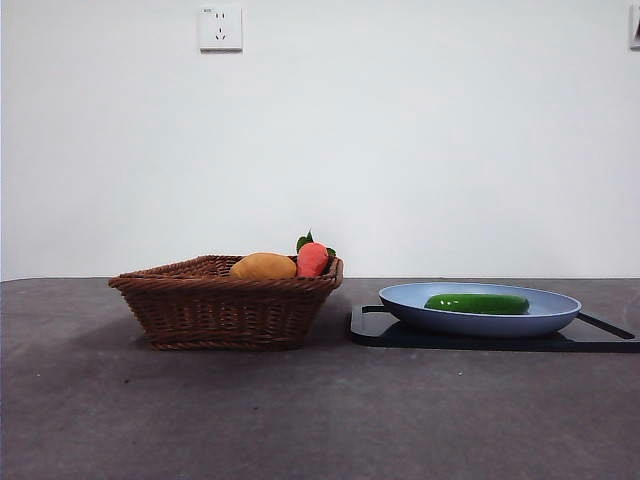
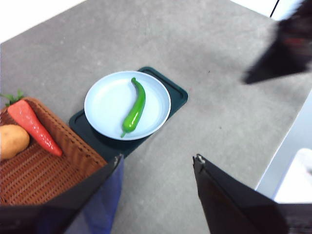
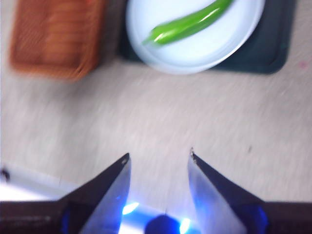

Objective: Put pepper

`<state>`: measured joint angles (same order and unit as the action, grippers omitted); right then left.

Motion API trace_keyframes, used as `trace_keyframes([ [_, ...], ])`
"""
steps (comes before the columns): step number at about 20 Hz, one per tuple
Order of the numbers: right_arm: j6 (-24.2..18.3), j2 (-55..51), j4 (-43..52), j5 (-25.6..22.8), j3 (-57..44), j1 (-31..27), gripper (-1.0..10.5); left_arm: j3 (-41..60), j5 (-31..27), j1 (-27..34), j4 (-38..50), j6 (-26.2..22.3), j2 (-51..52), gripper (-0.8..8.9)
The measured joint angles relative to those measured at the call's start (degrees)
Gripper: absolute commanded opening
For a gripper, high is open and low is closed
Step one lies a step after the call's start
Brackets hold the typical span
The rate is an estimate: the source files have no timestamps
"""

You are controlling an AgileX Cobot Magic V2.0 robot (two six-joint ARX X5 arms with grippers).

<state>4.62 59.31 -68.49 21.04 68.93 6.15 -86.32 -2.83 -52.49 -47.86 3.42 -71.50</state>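
Note:
The glossy green pepper lies on the blue plate, which rests on a dark tray at the right. It also shows in the left wrist view and, blurred, in the right wrist view. My left gripper is open and empty, high above the table on the near side of the plate. My right gripper is open and empty, above bare table some way from the plate. Neither gripper shows in the front view.
A brown wicker basket stands left of the plate, holding an orange-yellow oval lump and a red carrot with green leaves. The other arm shows as a dark blur in the left wrist view.

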Motion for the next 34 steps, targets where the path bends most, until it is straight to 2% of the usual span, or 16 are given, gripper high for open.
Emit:
trace_keyframes([
  [2, -0.76, -4.90, -3.34, 0.00, 0.00, 1.16, 2.0, 0.00, 0.00, 0.00, -0.94, 0.00, -0.02, 2.55],
  [3, -0.94, -6.88, -4.66, 0.00, 0.00, 1.42, 1.7, 0.00, 0.00, 0.00, -1.22, 0.00, 0.00, 2.22],
  [6, -2.08, -10.67, -7.17, -0.02, 0.00, 1.66, 0.0, 0.00, 0.00, 0.00, -1.66, 0.00, 0.00, 0.17],
  [7, -2.99, -11.32, -7.37, -0.02, 0.00, 1.66, 0.1, 0.00, 0.00, 0.00, -1.68, 0.00, 0.00, 0.08],
  [14, -4.00, -11.56, -6.99, -0.04, 0.00, 1.66, 0.1, 0.00, 0.00, 0.00, -1.55, 0.02, 0.00, 0.08],
  [24, -4.00, -11.54, -6.88, -0.07, 0.00, 1.66, 0.1, 0.00, -0.04, -0.02, 3.13, -0.04, 0.00, 0.08],
  [26, -4.00, -11.54, -6.88, -0.07, 0.00, 1.66, 0.1, 0.00, -2.47, 0.63, 4.13, -1.49, -0.02, 0.08],
  [28, -4.00, -11.54, -6.91, -0.04, 0.00, 1.66, 0.1, 0.00, -5.49, 3.26, 9.05, -2.82, -0.02, 0.08],
  [31, -4.00, -11.54, -6.91, -0.07, 0.00, 1.66, 0.1, 0.02, -5.68, 9.99, 19.45, -7.04, 0.42, 0.08],
  [34, -4.00, -11.54, -6.91, -0.07, 0.00, 1.66, 0.1, 0.02, -5.40, 16.20, 25.57, -10.67, 2.89, 0.08],
])
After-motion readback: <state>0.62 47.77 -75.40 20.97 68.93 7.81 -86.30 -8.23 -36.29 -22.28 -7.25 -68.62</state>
